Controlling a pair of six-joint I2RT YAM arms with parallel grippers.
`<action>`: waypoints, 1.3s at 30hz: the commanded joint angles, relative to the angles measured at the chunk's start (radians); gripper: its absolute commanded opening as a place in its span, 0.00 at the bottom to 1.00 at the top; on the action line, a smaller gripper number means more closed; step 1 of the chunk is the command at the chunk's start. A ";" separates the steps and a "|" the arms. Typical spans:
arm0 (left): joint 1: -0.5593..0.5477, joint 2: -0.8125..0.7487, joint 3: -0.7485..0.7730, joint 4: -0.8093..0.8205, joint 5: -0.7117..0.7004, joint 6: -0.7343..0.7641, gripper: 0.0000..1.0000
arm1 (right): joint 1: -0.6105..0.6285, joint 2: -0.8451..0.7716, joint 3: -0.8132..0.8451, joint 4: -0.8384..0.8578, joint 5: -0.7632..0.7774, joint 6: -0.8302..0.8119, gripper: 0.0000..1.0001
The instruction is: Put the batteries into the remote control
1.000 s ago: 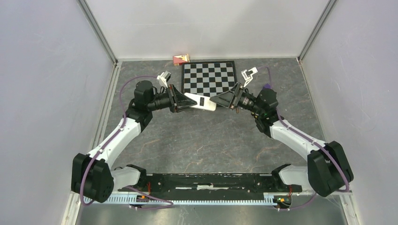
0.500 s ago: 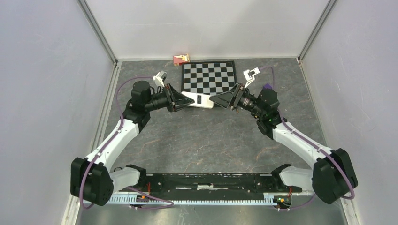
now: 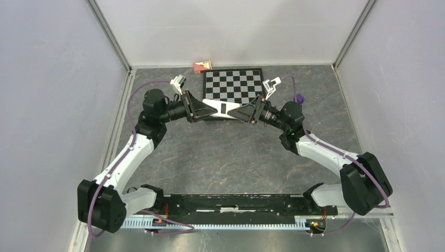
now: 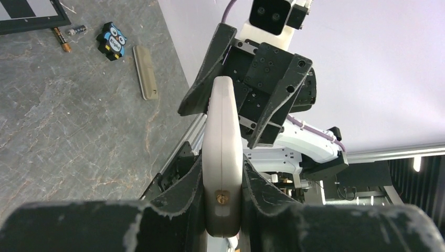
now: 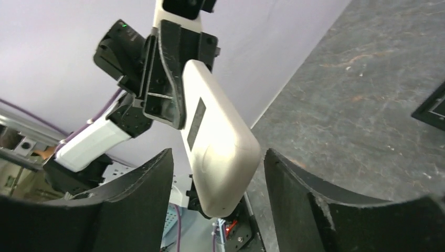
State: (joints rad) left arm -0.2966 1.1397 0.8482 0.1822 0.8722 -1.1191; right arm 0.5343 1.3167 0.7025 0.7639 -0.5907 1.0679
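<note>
White and slim, the remote [image 3: 222, 108] is held up off the counter [image 3: 225, 157] at the middle of the scene, by the near edge of the checkerboard [image 3: 233, 84]. Its left end is clamped between the fingers of the left end effector [image 3: 205, 108], and from the left wrist it is seen edge-on. The right end effector [image 3: 244, 112] is placed around the remote's right end with its jaws apart. In the right wrist view a gap is seen on each side between the remote and the fingers [image 5: 139, 199], so nothing is gripped there. A dark slot is seen on the remote's broad face.

Two batteries [image 4: 78, 29] are seen lying on the counter in the left wrist view, close to a corner of the checkerboard. One is silvery and the other copper-coloured [image 4: 61, 40], and they are near each other but apart. Just beside them an owl block [image 4: 113, 39] is seen, and next to it a tan strip [image 4: 145, 64] laid flat. A purple cube [image 3: 299, 98] is seen right of the right arm's wrist, and a red box [image 3: 202, 65] at the far wall.
</note>
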 commanded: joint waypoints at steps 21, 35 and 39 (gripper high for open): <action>0.011 -0.059 0.056 0.122 0.070 -0.114 0.02 | -0.052 0.021 -0.209 0.436 0.049 0.282 0.13; 0.008 -0.083 0.018 0.070 0.033 -0.012 0.02 | -0.053 0.029 -0.143 0.413 0.049 0.260 0.47; 0.008 -0.072 0.025 -0.021 0.012 0.077 0.02 | -0.053 0.030 -0.142 0.415 0.046 0.260 0.46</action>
State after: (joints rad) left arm -0.2855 1.0786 0.8478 0.2047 0.8848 -1.1347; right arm 0.4812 1.3407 0.5243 1.1881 -0.5484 1.3663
